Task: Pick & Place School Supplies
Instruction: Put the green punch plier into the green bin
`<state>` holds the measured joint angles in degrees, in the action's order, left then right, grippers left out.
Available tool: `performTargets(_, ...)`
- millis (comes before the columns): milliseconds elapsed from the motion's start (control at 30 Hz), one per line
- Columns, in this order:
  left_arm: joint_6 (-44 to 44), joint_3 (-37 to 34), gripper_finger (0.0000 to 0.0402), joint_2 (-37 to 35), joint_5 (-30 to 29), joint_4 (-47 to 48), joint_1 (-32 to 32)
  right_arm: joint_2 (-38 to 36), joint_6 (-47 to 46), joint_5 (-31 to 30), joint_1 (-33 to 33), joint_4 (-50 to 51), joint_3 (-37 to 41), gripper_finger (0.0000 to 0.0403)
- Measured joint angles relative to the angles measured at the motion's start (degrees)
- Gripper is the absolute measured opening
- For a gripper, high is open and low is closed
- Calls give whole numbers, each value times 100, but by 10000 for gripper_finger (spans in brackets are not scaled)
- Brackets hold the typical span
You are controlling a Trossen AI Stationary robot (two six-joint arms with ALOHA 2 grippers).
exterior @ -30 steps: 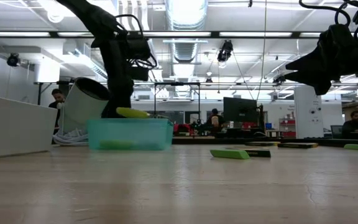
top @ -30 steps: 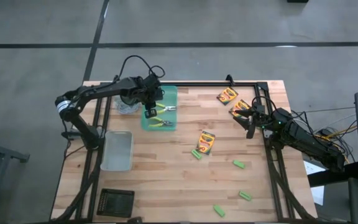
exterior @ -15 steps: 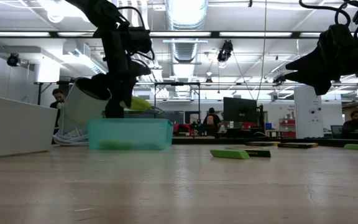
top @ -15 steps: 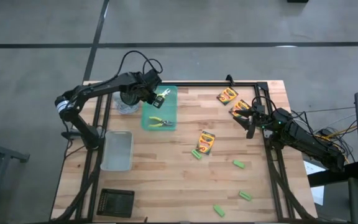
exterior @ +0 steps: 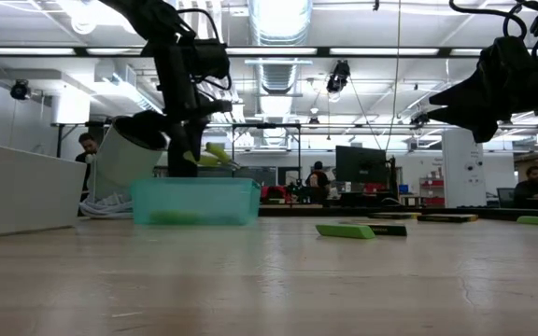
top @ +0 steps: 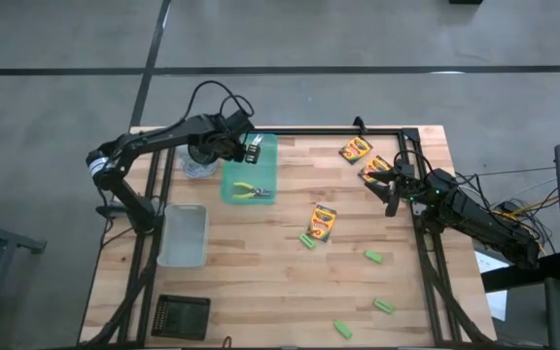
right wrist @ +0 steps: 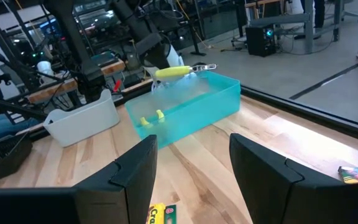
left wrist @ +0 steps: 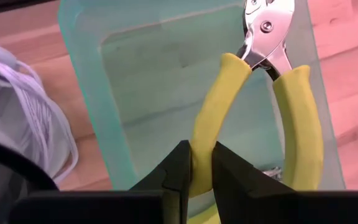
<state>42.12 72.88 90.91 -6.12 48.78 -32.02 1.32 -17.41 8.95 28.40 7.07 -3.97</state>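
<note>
Overhead, my left gripper (top: 251, 150) pinches a pair of pliers (top: 255, 148) above the teal tray's (top: 264, 168) far end; a second pair (top: 252, 191) lies inside. My right gripper (top: 393, 187) waits, fingers spread, near two crayon boxes (top: 356, 150). From table height, the held pliers (exterior: 215, 154) hang above the tray (exterior: 194, 201). At my left wrist, fingers (left wrist: 180, 171) clamp one yellow handle (left wrist: 207, 118). At my right wrist, fingers (right wrist: 135, 168) stand apart.

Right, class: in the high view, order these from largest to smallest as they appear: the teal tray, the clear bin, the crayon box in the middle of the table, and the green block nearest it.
1. Teal tray and clear bin: look about alike, so unranked.
2. Crayon box.
3. Green block.
</note>
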Motion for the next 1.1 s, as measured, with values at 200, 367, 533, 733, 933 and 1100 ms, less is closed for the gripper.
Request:
performTargets(200, -12, 0, 53, 29, -49, 85, 29, -2, 0, 0, 2, 0, 0, 196)
performTargets(367, 3, -2, 53, 176, -100, 138, 71, -2, 0, 0, 0, 0, 0, 196)
performTargets(533, -65, 109, 53, 479, -99, 187, 185, -2, 0, 0, 1, 0, 0, 196)
performTargets(733, -106, 716, 53, 977, -245, 819, 327, -2, 0, 0, 0, 0, 0, 196)
performTargets(933, -17, 1430, 48, 1507, -657, 1671, 439, -4, 0, 0, 0, 0, 0, 196)
performTargets(1100, 143, 1553, 48, 1727, -706, 1737, 504, -2, 0, 0, 2, 0, 0, 196)
